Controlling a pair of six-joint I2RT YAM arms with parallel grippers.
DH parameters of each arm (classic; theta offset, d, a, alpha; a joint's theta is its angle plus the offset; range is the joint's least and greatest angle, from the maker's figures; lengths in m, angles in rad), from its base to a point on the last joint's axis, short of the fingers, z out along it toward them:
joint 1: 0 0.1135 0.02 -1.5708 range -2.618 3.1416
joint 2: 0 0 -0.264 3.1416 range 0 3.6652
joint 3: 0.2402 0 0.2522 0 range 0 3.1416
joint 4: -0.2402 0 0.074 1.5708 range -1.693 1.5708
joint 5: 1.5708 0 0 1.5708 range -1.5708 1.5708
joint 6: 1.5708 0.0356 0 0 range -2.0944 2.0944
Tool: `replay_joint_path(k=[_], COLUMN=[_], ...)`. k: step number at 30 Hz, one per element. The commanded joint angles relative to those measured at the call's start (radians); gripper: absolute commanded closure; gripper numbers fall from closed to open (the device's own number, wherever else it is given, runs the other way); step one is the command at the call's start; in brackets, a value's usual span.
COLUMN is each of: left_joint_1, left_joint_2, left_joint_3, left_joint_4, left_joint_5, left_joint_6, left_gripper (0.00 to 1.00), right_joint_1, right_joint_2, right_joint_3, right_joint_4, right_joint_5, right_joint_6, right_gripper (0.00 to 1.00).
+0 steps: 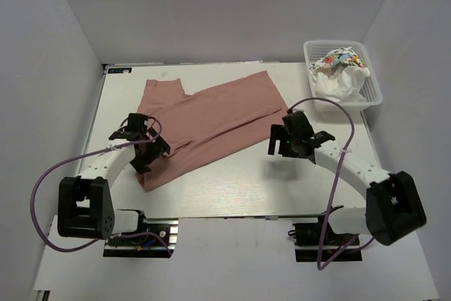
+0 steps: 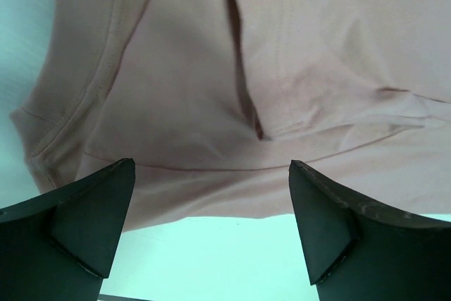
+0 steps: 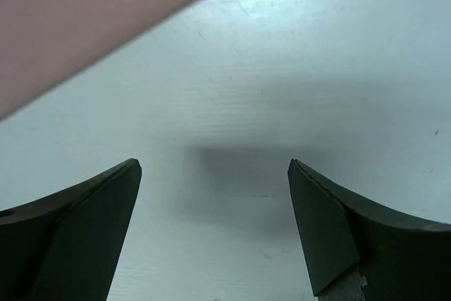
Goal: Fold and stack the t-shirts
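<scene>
The dusty pink t-shirt [image 1: 204, 121] lies spread slantwise across the table, partly folded, with no print showing. It fills the upper part of the left wrist view [image 2: 232, 68] and a corner of the right wrist view [image 3: 77, 26]. My left gripper [image 1: 149, 147] is open and empty over the shirt's near left part, its edge between the fingers [image 2: 331, 223]. My right gripper [image 1: 285, 140] is open and empty over bare table just off the shirt's right edge. White t-shirts [image 1: 338, 81], one with multicoloured print [image 1: 337, 58], lie crumpled in the basket.
A white plastic lattice basket [image 1: 373, 89] stands at the table's back right corner. The white table [image 1: 239, 181] has grey walls on three sides. Purple cables loop from both arms.
</scene>
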Motion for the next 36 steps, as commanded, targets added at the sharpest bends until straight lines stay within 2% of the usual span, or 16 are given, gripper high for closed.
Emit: replay_joint_path(k=[1,4,7,9,12,13,19,24,27,31,36], left_joint_1=[-0.011,-0.011,-0.011,-0.011,-0.011,-0.011,-0.011,-0.011,-0.011,-0.011,-0.011], left_joint_2=[-0.013,0.009,0.018,0.018,0.009,0.009,0.009,-0.001,-0.001,-0.010,-0.010], left_joint_3=[0.065,0.097,0.108,0.117,0.126,0.126,0.136,0.136,0.155,0.156,0.145], left_joint_4=[0.009,0.023,0.032,0.032,0.032,0.032,0.032,0.050,0.060,0.060,0.060], left_joint_5=[0.018,0.045,0.070,0.081,0.081,0.068,0.082,0.102,0.113,0.134,0.186], left_joint_6=[0.023,0.043,0.054,0.054,0.063,0.063,0.072,0.082,0.091,0.100,0.131], left_gripper=[0.00,0.00,0.00,0.00,0.00,0.00,0.00,0.00,0.00,0.00,0.00], right_joint_1=[-0.003,0.000,-0.017,-0.029,-0.070,-0.074,-0.129,-0.155,-0.159,-0.159,-0.155], right_joint_2=[-0.055,-0.011,0.112,0.249,0.461,0.487,0.620,0.572,0.492,0.351,0.111], right_joint_3=[0.046,0.107,0.216,0.300,0.450,0.489,0.508,0.361,0.204,-0.002,-0.161], right_joint_4=[0.078,0.149,0.199,0.210,0.229,0.230,0.296,0.317,0.347,0.325,0.177], right_joint_5=[0.057,0.073,0.079,0.080,-0.020,-0.034,-0.127,-0.116,-0.128,-0.125,-0.128], right_joint_6=[-0.040,-0.076,-0.080,-0.077,-0.104,-0.104,-0.067,-0.020,0.024,0.095,0.186], right_gripper=[0.10,0.10,0.10,0.10,0.10,0.10,0.10,0.10,0.10,0.10,0.10])
